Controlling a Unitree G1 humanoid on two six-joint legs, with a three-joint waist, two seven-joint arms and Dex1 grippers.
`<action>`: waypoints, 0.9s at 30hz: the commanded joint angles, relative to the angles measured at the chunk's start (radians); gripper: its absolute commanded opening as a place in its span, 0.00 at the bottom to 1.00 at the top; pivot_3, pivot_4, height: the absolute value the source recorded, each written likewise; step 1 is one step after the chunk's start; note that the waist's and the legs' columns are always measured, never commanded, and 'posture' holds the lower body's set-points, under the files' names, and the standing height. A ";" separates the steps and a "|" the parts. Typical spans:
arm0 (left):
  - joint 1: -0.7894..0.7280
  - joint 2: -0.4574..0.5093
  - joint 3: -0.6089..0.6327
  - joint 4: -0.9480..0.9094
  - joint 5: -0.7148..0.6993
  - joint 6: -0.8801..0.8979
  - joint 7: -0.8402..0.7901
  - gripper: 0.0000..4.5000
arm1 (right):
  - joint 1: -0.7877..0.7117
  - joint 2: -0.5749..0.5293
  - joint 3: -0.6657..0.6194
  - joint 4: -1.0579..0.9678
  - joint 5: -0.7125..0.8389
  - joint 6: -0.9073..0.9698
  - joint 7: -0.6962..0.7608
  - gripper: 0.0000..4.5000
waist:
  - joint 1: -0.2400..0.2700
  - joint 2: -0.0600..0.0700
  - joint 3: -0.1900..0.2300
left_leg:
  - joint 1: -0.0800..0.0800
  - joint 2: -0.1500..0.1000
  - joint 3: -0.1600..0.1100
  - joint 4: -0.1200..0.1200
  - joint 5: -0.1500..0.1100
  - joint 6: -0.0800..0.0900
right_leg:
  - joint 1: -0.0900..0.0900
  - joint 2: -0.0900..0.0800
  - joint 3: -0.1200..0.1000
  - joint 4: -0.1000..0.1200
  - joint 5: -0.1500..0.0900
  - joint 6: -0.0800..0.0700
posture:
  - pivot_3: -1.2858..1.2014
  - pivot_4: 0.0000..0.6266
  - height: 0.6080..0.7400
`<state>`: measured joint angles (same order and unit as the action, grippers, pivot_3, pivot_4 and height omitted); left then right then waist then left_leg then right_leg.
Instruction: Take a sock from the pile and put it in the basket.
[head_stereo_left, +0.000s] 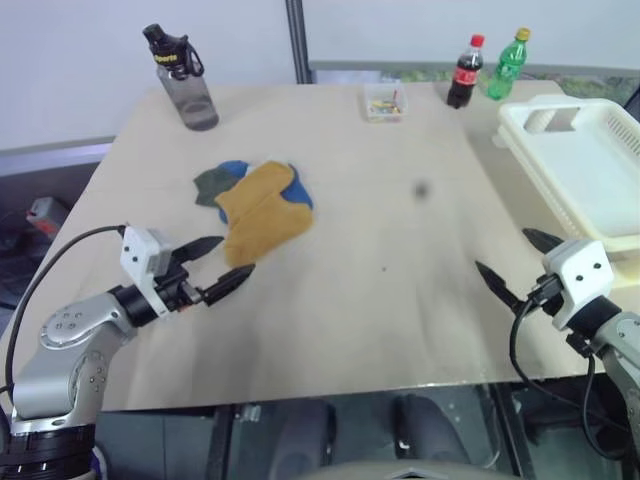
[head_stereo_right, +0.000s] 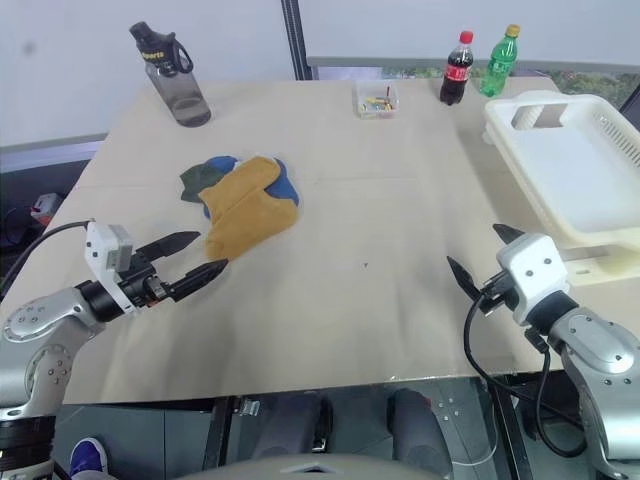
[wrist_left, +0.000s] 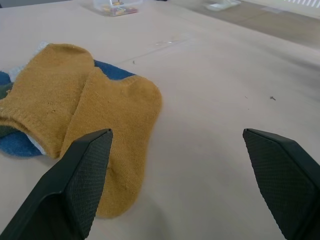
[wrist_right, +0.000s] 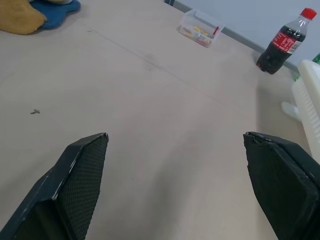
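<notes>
a: nearest first. left gripper (head_stereo_left: 222, 267) low over the table (head_stereo_left: 400, 300), fingers spread wide with nothing between them, tips aimed at the near edge of the pile (head_stereo_left: 256, 206). close to it, not touching as far as can be told.

b: and the right gripper (head_stereo_left: 518, 268)?

a: also wide apart and empty, hanging near the table's right edge, just short of the basket (head_stereo_left: 580, 175). well apart from the socks, so best left out of the pick.

b: so a left-arm grab. which sock?

a: the mustard sock (wrist_left: 120, 125) on top, lying folded over the blue one (head_stereo_left: 300, 190), dark green (head_stereo_left: 211, 184) poking out behind. easiest to reach, nearest edge toward the fingers.

b: how to do it cleanly?

a: probably ease forward and down until one finger sits on the mustard fabric and the other just past its edge, then pinch a fold. soft and flat, so a grab too shallow may slip, too deep may drag the blue one along.

b: then across to the basket at the far right?

a: yes, a long carry for the left arm. farther back, a water bottle (head_stereo_left: 185, 78), small clear box (head_stereo_left: 384, 102) and two soda bottles (head_stereo_left: 465, 72), all clear of that path.
</notes>
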<state>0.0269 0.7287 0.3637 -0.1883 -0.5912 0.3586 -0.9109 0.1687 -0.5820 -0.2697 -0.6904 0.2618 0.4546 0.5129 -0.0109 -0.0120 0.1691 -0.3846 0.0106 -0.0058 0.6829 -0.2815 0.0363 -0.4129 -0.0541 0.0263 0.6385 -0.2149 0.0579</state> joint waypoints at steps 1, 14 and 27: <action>-0.012 0.003 0.029 -0.033 -0.016 -0.003 0.010 0.99 | -0.019 -0.006 0.004 -0.007 -0.007 -0.022 -0.003 1.00 | 0.000 0.000 0.000 | 0.000 0.000 0.000 0.000 0.000 0.000 | 0.000 0.000 0.000 0.000 0.000 0.000 | 0.52 0.24 1.00; -0.103 -0.011 -0.111 -0.058 0.121 0.012 0.121 0.99 | -0.062 0.002 0.057 0.003 -0.027 -0.049 -0.010 1.00 | 0.001 0.000 0.000 | 0.000 0.000 0.000 0.000 0.000 0.000 | 0.000 0.000 0.000 0.000 0.000 0.000 | 0.52 0.24 1.00; -0.424 -0.164 -0.419 0.179 0.387 0.112 0.323 0.99 | -0.074 0.024 0.111 -0.014 -0.068 -0.060 -0.038 1.00 | 0.002 -0.002 0.001 | -0.001 -0.004 -0.001 0.000 0.000 0.000 | 0.000 0.001 0.000 0.000 0.003 0.003 | 0.52 0.24 1.00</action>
<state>-0.3605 0.5802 -0.0370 -0.0410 -0.2408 0.4706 -0.6255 0.1021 -0.5614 -0.1585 -0.6620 0.1999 0.4141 0.4888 -0.0085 -0.0135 0.1699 -0.3852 0.0064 -0.0071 0.6829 -0.2815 0.0364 -0.4128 -0.0528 0.0262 0.6385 -0.2120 0.0614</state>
